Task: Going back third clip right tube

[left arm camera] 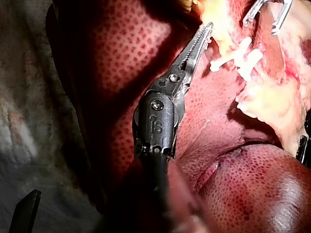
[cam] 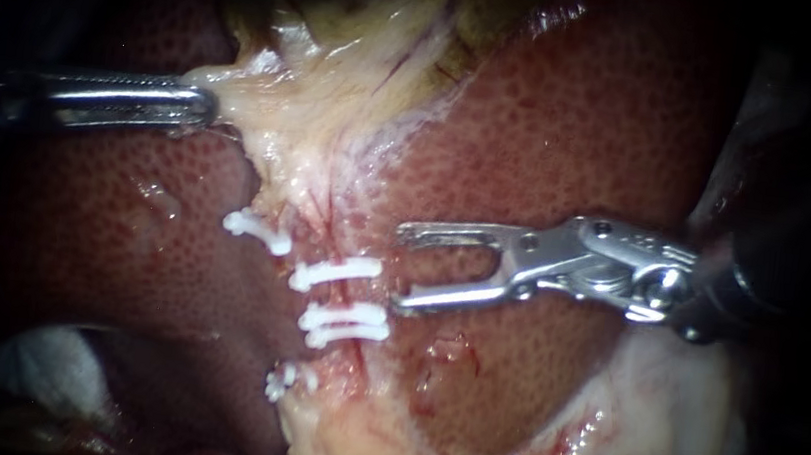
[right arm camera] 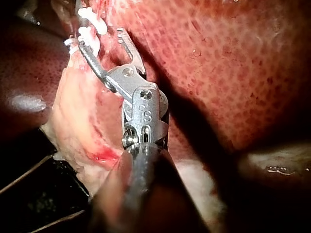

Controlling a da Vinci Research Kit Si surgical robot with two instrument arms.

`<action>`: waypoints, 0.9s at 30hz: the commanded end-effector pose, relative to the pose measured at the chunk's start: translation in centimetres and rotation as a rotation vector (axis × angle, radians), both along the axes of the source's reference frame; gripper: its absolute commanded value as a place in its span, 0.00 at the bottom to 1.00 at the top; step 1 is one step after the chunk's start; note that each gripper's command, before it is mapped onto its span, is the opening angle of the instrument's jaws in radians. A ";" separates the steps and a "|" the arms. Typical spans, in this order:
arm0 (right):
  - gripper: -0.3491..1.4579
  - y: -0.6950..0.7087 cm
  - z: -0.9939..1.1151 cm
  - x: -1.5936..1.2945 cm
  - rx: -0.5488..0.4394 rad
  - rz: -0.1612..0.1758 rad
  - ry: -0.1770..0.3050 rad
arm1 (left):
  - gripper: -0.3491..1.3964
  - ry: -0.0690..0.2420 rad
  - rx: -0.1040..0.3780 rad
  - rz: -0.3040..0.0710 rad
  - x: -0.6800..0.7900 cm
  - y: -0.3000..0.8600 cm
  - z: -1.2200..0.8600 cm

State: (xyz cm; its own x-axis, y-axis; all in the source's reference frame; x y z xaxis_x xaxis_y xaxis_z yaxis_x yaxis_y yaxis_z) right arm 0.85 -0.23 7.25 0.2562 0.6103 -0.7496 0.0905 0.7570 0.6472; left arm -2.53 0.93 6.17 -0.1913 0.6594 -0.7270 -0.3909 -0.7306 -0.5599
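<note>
Right instrument (cam: 403,268): jaws wide apart, nothing between them; tips point toward the view's left, just beside the right tube (cam: 335,294), not touching it. Tube runs roughly top to bottom, across the jaws' line; three white clips (cam: 346,314) sit crosswise on it, closely stacked; smooth plastic, slightly curved. Judged path of retreat: back along the shaft, over glossy, mottled liver (cam: 587,126). Left instrument (cam: 199,105): jaws closed on pale, fibrous tissue (cam: 310,87), well apart from the clips; right instrument is nearer.

Bright centre, dark edges, glints on liver (cam: 575,145)
</note>
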 end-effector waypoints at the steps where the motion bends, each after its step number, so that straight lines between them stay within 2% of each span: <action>1: 0.47 0.01 -0.06 -0.06 -0.002 0.001 0.000 | 0.00 0.000 0.000 0.000 0.00 0.00 0.02; 9: 0.47 0.00 -0.30 -0.29 -0.019 0.001 -0.024 | 0.00 0.000 -0.001 0.000 -0.01 -0.01 0.03; 20: 0.47 0.03 -0.36 -0.45 -0.034 -0.015 -0.022 | 0.00 0.001 -0.003 -0.001 -0.03 -0.02 0.08; 27: 0.47 0.05 -0.38 -0.51 -0.034 -0.022 -0.032 | 0.00 0.005 -0.013 -0.004 -0.17 -0.11 0.25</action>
State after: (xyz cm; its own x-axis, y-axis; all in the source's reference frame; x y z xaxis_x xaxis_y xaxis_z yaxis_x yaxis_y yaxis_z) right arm 0.33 -0.19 6.86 0.2932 0.5782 -0.7614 0.0862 0.7771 0.6234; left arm -2.73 0.81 6.46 -0.1909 0.6495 -0.7360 -0.3935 -0.7376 -0.5488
